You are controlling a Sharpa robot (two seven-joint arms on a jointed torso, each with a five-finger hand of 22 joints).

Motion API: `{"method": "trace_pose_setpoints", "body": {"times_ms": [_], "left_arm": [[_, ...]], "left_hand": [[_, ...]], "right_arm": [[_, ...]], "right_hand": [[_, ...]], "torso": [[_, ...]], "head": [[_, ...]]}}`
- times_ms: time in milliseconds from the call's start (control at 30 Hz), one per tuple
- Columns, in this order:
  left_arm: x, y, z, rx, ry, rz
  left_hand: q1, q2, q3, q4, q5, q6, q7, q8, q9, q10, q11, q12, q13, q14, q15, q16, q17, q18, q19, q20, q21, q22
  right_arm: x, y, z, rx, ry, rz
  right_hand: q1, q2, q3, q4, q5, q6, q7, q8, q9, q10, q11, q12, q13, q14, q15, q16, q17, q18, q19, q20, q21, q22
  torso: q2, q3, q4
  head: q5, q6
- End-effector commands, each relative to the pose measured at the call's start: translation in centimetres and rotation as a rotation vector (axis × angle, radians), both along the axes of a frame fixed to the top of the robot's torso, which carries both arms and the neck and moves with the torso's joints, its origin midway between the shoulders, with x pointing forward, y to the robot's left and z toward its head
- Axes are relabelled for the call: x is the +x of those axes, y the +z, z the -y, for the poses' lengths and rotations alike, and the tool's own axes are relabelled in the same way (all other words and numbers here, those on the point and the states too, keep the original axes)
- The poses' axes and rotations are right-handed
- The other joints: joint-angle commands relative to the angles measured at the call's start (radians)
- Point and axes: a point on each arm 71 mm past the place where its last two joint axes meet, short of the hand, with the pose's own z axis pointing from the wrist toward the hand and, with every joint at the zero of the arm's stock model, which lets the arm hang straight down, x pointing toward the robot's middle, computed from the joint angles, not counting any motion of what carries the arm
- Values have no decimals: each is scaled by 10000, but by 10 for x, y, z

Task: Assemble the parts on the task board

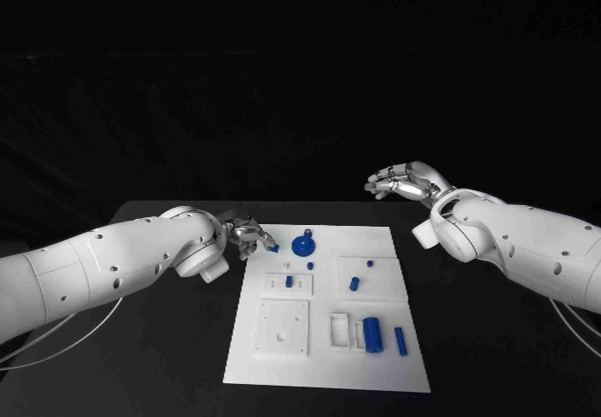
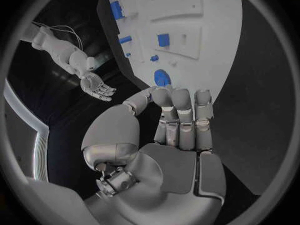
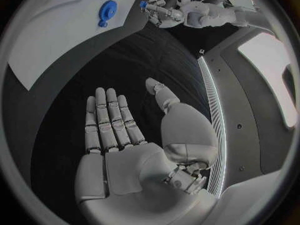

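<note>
I read no writing on anything. My left hand (image 1: pixel 247 234) pinches a small blue part (image 1: pixel 274 248) at the board's (image 1: pixel 376 373) far-left edge, beside the blue disc (image 1: pixel 305 245). My right hand (image 1: pixel 403 182) hovers off the far-right corner, fingers apart, holding nothing.

On the worktop (image 1: pixel 150 347) lies one task board (image 1: pixel 328 369). I count eight blue parts: one round disc (image 1: pixel 305 246), two long cylinders (image 1: pixel 371 333), four small pegs (image 1: pixel 354 282), and one small piece (image 1: pixel 274 248) in the left hand (image 1: pixel 248 234).
</note>
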Motion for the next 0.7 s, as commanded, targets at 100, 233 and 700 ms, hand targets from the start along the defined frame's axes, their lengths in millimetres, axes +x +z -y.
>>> {"method": "trace_pose_setpoints", "body": {"times_ms": [100, 233, 700], "left_arm": [[-9, 4, 1, -354, 148, 800], [-17, 0, 0, -84, 49, 1042], [-31, -17, -4, 836, 67, 1060]], "left_hand": [[9, -66, 168, -263, 75, 811, -471, 77, 15, -15, -97, 79, 33, 141, -94, 82, 15, -49, 104, -1200, 78, 20], [-41, -421, 192, -228, 887, 1139, -573, 264, 106, 7, -191, 140, 71, 182, -87, 133, 30, -57, 136, -1204, 73, 50], [61, -639, 189, -202, 1341, 1405, -700, 408, 239, 98, -317, 526, 265, 314, -170, 519, 183, -34, 259, -1258, 172, 191]], "right_arm": [[0, 1, 3, 56, -46, 0], [0, 0, 4, 46, 20, -69], [-1, 1, 5, 45, 2, -66]], "right_hand": [[-82, -8, -21, 60, 22, 28, 313, 56, -10, 32, 52, -50, -13, -56, 16, 49, -12, 36, -63, 20, -64, 12], [-114, -18, -36, 67, 36, 28, 312, 58, -14, 35, 51, -49, -21, -58, 16, 55, -20, 37, -61, 22, -72, 19], [-217, -31, -82, 78, 174, 28, 310, 70, -34, 42, 49, -49, -55, -67, 15, 79, -52, 52, -52, 24, -106, 49]], "torso": [[10, -29, -3], [-2, -27, 1], [1, -19, 4]], "head": [[122, -28], [165, -80], [409, -224]]}}
